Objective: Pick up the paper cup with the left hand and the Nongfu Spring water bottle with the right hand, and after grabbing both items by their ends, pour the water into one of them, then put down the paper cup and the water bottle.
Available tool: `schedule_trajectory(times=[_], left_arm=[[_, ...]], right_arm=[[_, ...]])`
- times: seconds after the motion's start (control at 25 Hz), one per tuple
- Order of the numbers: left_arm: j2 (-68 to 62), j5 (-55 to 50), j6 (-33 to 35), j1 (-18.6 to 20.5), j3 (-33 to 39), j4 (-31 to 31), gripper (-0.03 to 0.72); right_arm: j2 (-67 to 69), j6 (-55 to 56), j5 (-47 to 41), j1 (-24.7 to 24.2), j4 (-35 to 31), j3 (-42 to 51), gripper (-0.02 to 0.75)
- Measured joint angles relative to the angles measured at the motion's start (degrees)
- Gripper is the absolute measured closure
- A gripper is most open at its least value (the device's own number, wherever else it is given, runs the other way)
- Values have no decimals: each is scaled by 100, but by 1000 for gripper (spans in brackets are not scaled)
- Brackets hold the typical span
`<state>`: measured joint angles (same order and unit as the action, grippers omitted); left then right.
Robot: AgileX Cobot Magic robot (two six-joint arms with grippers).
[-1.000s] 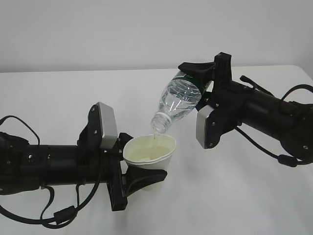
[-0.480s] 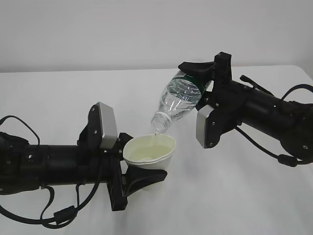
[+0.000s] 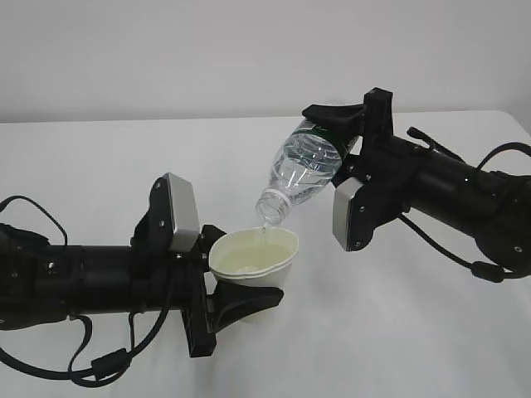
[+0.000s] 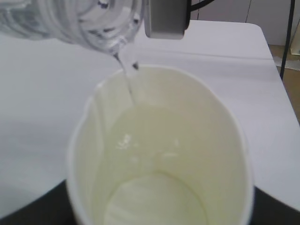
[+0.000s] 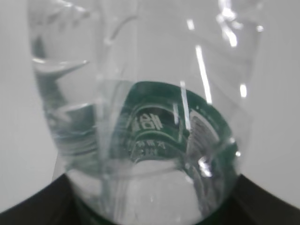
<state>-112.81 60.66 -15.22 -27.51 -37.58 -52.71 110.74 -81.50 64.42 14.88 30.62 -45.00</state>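
My left gripper [image 3: 239, 300] is shut on the lower part of the white paper cup [image 3: 253, 264], holding it above the table with its mouth tipped slightly toward the bottle. My right gripper [image 3: 342, 126] is shut on the base end of the Nongfu Spring water bottle [image 3: 303, 170], which slants neck-down over the cup. A thin stream of water [image 3: 264, 227] falls from the neck into the cup. In the left wrist view the water [image 4: 129, 82] runs down the cup's [image 4: 159, 154] pale inside wall. The bottle [image 5: 150, 93] fills the right wrist view, green label visible.
The white table [image 3: 398, 332] stretches under both arms, with a pale wall behind its far edge. Black cables loop beside each arm. The right arm's grey block [image 4: 166, 18] hangs just above the cup's rim; the table's right edge [image 4: 276, 70] shows beyond.
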Motion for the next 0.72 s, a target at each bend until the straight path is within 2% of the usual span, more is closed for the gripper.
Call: schedule_trajectory(times=[0.72], left_arm=[[0, 60, 0, 0, 0, 19, 271]], right_arm=[[0, 0, 4, 0, 0, -9, 291]])
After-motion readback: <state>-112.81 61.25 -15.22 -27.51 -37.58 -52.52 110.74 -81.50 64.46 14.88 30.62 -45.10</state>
